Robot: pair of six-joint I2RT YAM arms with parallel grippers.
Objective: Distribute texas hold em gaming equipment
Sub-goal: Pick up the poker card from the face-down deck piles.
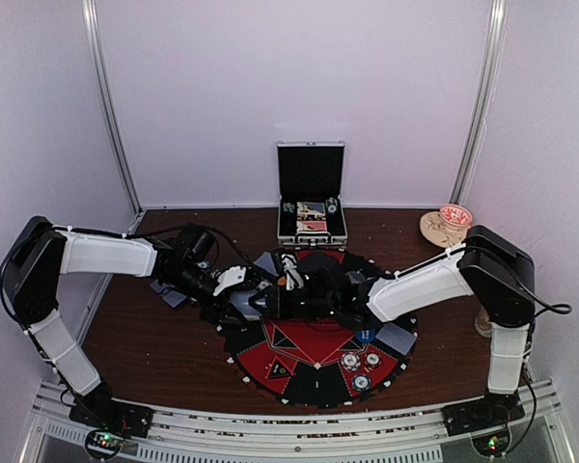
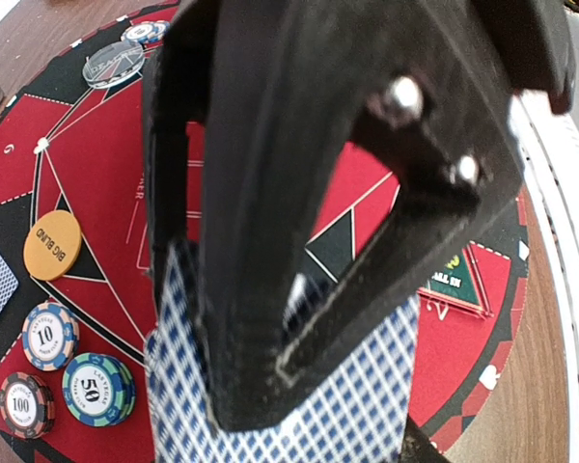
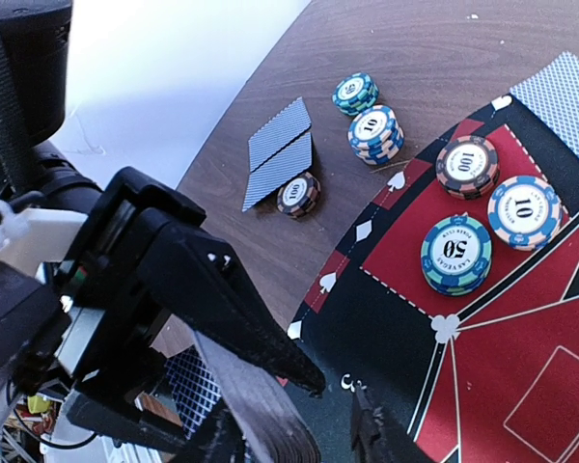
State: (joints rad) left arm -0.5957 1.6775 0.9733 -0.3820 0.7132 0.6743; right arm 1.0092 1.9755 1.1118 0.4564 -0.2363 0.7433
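Observation:
My left gripper (image 2: 270, 395) is shut on a deck of blue-checked playing cards (image 2: 367, 395), held just above the round red-and-black poker mat (image 1: 314, 362). In the right wrist view that deck (image 3: 261, 405) shows at a slant under the left gripper's black finger (image 3: 222, 299). My right gripper (image 3: 288, 439) reaches in around the deck's end, and a gap shows between the deck and its right fingertip (image 3: 367, 434). Both grippers meet over the mat's left side. Poker chips marked 50 (image 3: 455, 254), 10 (image 3: 524, 211) and 100 (image 3: 467, 165) lie on the mat.
An open metal case (image 1: 311, 198) stands at the back. A tan dish (image 1: 446, 224) sits back right. Two dealt cards (image 3: 280, 154) and further chips (image 3: 375, 132) lie on the brown table. An orange Big Blind disc (image 2: 51, 245) rests on the mat.

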